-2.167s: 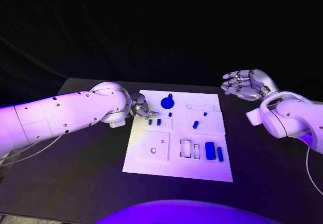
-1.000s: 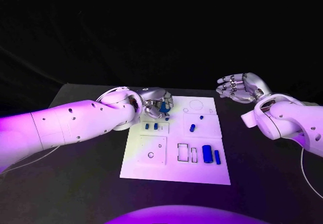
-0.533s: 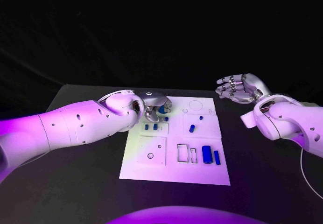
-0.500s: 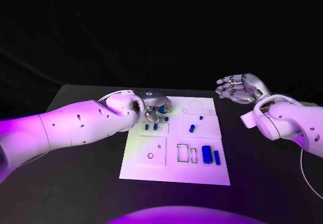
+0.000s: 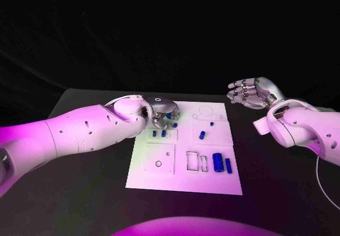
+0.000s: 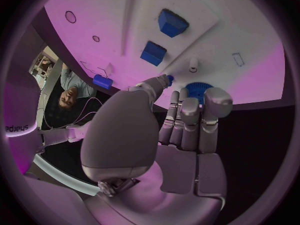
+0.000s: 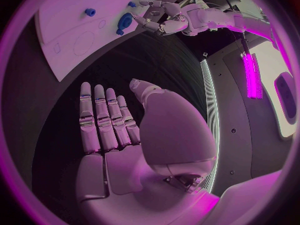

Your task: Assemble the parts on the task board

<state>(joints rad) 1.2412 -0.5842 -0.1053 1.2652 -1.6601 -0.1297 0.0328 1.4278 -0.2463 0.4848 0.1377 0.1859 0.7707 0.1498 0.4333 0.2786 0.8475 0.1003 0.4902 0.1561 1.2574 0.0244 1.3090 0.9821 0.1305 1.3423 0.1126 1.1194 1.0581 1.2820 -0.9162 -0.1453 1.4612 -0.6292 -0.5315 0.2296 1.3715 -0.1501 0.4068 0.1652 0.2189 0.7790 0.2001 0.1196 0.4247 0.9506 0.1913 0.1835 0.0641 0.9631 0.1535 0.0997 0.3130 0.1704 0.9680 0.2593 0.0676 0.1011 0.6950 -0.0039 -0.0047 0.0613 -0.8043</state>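
The white task board [image 5: 184, 177] lies in the middle of the black table. My left hand [image 5: 161, 110] hangs over its far left corner, fingers curled down around a blue round part [image 5: 172, 115]. In the left wrist view the fingertips [image 6: 212, 96] sit on that blue round part [image 6: 199, 90] and the thumb closes in beside it. Two small blue pegs [image 5: 158, 133] stand just in front of the hand. My right hand [image 5: 251, 93] is raised off the board's far right side, fingers apart and holding nothing. The right wrist view shows its fingers [image 7: 103, 120] straight.
More blue parts stand on the board: a short peg [image 5: 202, 135], a tiny one [image 5: 213, 123], and two long blocks [image 5: 221, 163] at the near right beside narrow slots [image 5: 192, 161]. A round outline [image 5: 206, 110] marks the far right of the board.
My left hand has moved from the board's left edge onto the blue round part and opened a little. The camera shifted a little. The right hand has stayed put.
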